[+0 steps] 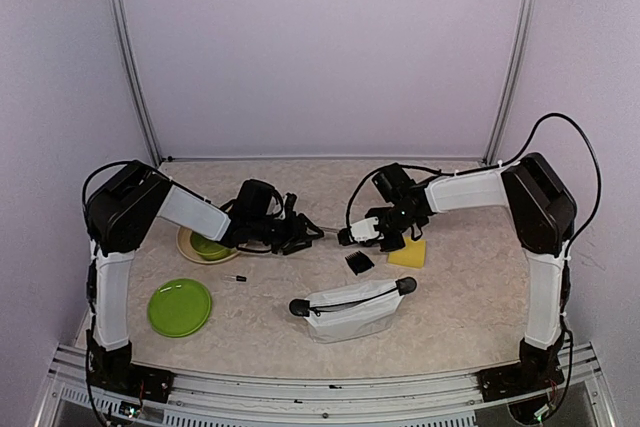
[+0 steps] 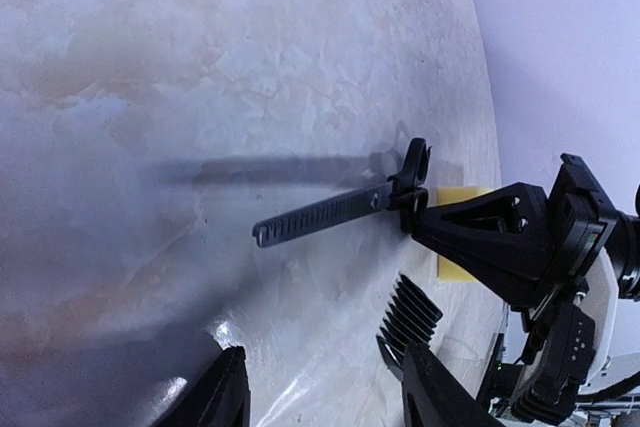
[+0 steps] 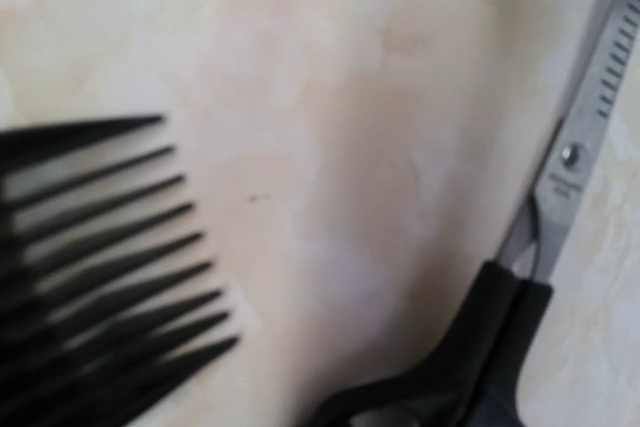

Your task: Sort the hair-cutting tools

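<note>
Slim black-handled steel scissors (image 2: 330, 212) with a toothed blade stick out of my right gripper (image 2: 422, 215), which is shut on their handle and holds them above the table; their shadow lies apart from them. In the right wrist view the scissors (image 3: 565, 187) run up the right edge. The small black comb guard (image 1: 359, 262) lies just in front of the right gripper (image 1: 347, 237), and also shows in the left wrist view (image 2: 410, 315) and the right wrist view (image 3: 90, 247). My left gripper (image 1: 312, 232) is open and empty, facing the scissors' tip. A tiny black pin (image 1: 238, 278) lies left of centre. The clipper and the second scissors are out of view.
A white zip pouch (image 1: 352, 309) with black ends lies at front centre. A green plate (image 1: 180, 307) sits at front left. A green bowl (image 1: 208, 246) on a tan dish is under the left arm. A yellow pad (image 1: 408, 253) lies beside the right gripper.
</note>
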You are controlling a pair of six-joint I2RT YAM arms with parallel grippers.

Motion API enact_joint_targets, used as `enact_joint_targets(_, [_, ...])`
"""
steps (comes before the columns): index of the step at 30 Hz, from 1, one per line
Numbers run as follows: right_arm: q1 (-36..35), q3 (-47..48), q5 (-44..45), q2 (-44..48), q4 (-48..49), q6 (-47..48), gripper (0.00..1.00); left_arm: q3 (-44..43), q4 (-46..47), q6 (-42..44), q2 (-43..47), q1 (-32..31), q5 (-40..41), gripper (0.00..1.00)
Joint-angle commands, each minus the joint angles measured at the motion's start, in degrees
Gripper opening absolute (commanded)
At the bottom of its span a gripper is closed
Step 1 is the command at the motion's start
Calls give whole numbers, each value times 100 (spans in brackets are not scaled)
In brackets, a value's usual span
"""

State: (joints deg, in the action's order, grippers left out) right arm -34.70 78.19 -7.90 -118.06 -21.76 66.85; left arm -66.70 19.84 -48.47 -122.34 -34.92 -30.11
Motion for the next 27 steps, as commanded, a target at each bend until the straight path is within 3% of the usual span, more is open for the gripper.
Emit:
enact_joint_targets(1, [16,-404,19,-303,-509,163,0,-10,654,-490,-229,101,77,50])
enact_joint_targets(11, [16,-568,-10,-185,-457,231,0,-435,932,-884,-721,153,223,46])
enact_joint_targets(22, [2,-606,32,-156,-403,311,0,-533,1643,-1103,-1045,160,165,19])
enact_joint_targets(27, [15,-466,214,-50,-410,89,1,-518,2776,-1058,-1182,118,-124,0])
